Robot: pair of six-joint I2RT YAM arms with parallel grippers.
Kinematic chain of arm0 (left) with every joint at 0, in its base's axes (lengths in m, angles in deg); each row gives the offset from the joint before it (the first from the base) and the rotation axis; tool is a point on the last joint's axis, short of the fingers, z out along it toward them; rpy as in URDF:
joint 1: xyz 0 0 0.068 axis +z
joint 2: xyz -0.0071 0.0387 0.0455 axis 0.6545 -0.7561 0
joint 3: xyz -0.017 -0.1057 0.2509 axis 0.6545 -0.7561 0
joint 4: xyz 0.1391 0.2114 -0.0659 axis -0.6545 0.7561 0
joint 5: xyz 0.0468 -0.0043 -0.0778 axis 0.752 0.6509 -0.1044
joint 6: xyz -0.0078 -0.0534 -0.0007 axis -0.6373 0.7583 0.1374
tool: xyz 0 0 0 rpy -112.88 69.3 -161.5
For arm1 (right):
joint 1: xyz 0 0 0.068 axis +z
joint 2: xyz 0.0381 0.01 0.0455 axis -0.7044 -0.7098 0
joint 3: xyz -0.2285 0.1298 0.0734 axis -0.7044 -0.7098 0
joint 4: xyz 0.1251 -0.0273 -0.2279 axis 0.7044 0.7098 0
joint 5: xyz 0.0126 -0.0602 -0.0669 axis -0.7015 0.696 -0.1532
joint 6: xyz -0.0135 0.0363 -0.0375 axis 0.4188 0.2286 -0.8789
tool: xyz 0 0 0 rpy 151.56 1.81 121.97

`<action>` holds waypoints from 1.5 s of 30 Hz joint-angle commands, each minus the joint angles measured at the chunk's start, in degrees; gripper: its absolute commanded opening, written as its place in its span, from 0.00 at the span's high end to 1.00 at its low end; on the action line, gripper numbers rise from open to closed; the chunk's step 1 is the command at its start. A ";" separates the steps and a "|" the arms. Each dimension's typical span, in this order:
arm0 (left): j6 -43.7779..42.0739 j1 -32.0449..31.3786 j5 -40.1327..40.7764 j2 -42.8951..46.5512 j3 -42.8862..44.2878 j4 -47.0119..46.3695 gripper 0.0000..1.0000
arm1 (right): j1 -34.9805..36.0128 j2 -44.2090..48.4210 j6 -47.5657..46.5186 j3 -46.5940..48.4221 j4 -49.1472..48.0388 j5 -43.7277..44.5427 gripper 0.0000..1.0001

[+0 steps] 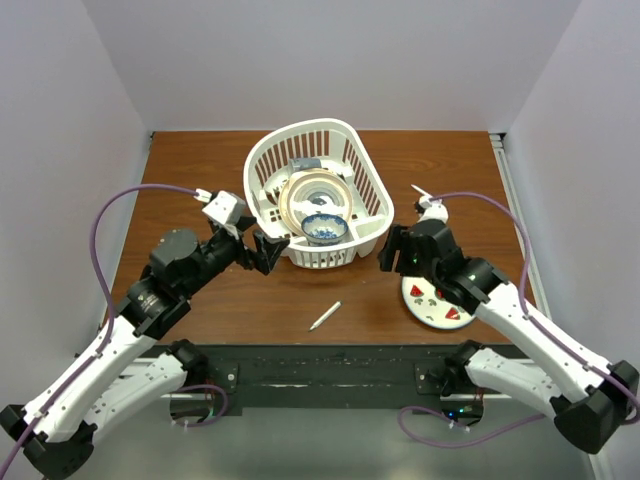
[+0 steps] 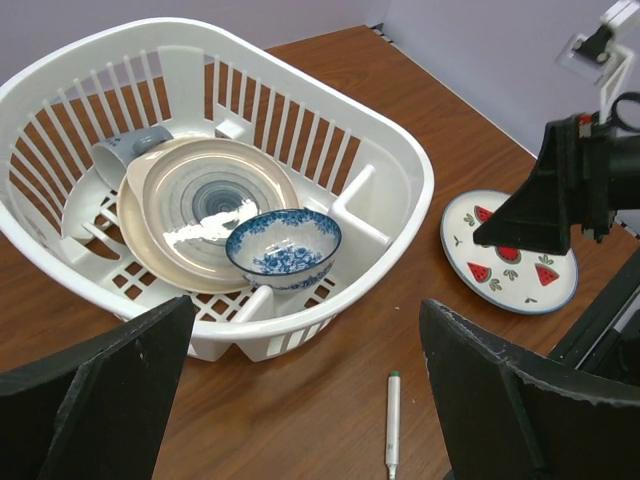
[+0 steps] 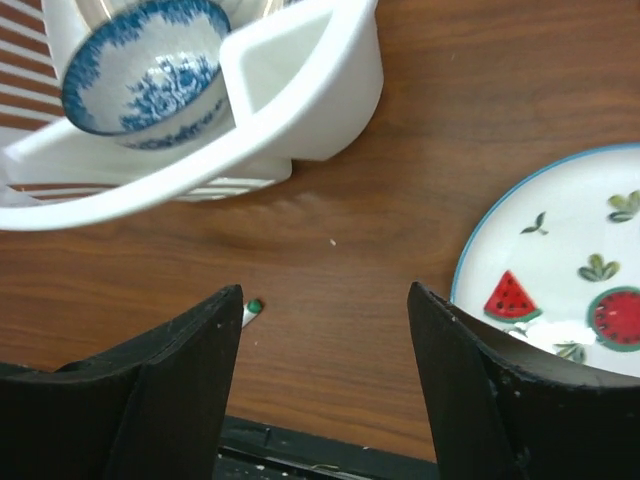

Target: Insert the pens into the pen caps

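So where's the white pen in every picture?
Top external: the white pen lies low in the middle, in front of the white basket.
Left wrist: at the bottom, just right of centre.
Right wrist: only its green tip shows, lower left.
Shared landmark: the blue-patterned bowl.

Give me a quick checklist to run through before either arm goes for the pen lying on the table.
1. Left gripper open and empty: ok.
2. Right gripper open and empty: ok.
3. Pen lying free on the table, touching nothing: ok.
4. Basket and watermelon plate apart from the pen: ok.
5. A loose pen cap in sight to push it into: not ok, none shows in any view.
6. Whether the pen's green end is a cap or a bare tip: cannot tell.
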 commanded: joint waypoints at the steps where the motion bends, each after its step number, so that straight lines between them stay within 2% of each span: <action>1: 0.65 0.25 1.54 0.70 0.11 -0.09 0.00 | 0.27 -2.33 7.31 -5.22 -7.37 -10.35 0.33; 3: 0.39 0.25 1.80 0.88 0.37 1.22 0.00 | 1.50 -3.56 5.75 -6.19 -9.58 -13.50 0.34; 8: 1.00 0.25 7.68 4.21 -0.07 0.79 0.00 | 6.86 -3.82 -7.60 -8.84 -20.57 -20.91 0.38; 12: 1.53 0.34 11.02 8.43 -1.30 -0.44 0.00 | 11.69 -7.33 -19.72 -5.41 -19.61 -20.21 0.34; 15: 1.62 0.43 14.36 11.77 -2.44 -1.67 0.00 | 13.63 -9.53 -33.05 -3.83 -21.10 -25.38 0.35; 16: 1.53 0.43 14.98 13.17 -2.62 -2.02 0.00 | 14.33 -9.80 -35.89 -2.52 -21.28 -30.53 0.34; 22: 1.71 0.52 20.25 17.13 -3.76 -2.55 0.00 | 15.13 -10.77 -70.07 -0.49 -18.83 -46.64 0.33; 24: 1.79 0.60 20.87 18.10 -3.85 -2.55 0.00 | 15.13 -12.43 -76.23 0.30 -19.87 -49.82 0.32; 27: 2.32 0.95 23.58 19.68 -4.20 -2.64 0.00 | 15.30 -20.51 -83.79 6.52 -11.22 -51.14 0.37; 30: 3.02 0.96 28.06 21.44 -4.29 -1.76 0.00 | 16.62 -26.49 -90.21 8.91 -5.13 -48.71 0.42; 32: 3.37 0.96 29.66 22.58 -4.81 -1.93 0.00 | 17.06 -28.25 -91.55 8.92 -4.50 -46.41 0.44; 37: 3.55 0.96 31.86 26.36 -6.22 -3.17 0.00 | 18.03 -28.88 -92.61 6.90 -5.54 -41.84 0.52; 45: 3.90 1.04 32.91 27.77 -6.66 -3.34 0.00 | 20.05 -34.32 -92.79 4.62 -8.09 -38.05 0.59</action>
